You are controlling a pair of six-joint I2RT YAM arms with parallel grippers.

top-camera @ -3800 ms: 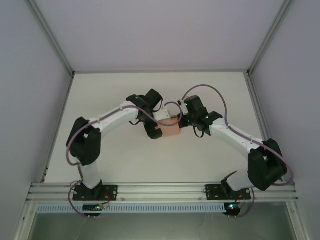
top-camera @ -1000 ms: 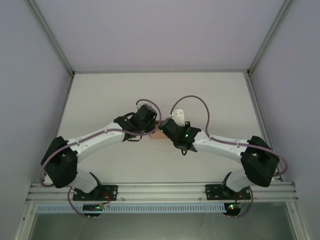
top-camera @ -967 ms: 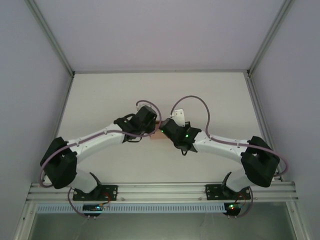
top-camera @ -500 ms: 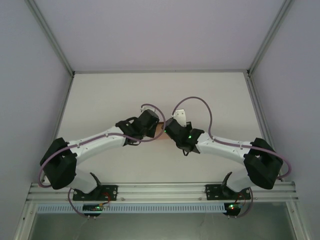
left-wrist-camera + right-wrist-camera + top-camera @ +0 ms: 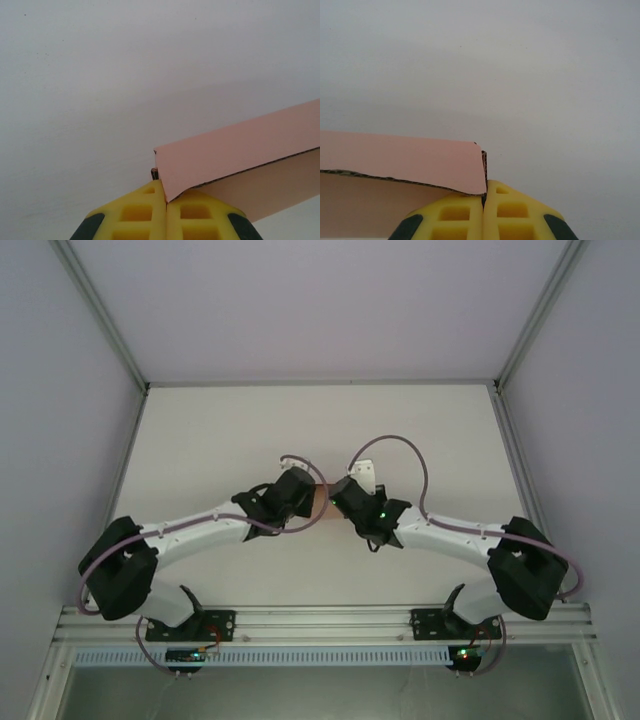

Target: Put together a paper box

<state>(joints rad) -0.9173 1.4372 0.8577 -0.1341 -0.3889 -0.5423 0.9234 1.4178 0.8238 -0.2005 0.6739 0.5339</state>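
Salmon-pink thin matte card paper box: likely light, bendy, easily creased. Left tool clamped on one corner, right tool clamped on another. Best pinched gently near folds.

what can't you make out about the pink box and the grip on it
Top external: the two wrists cover most of the paper box, so its folded shape is hidden.
Left wrist: the paper box runs off the right edge.
Right wrist: it runs off the left edge.
Both wrist views: the yellow fingers hide how deep the card sits in the shut jaws.
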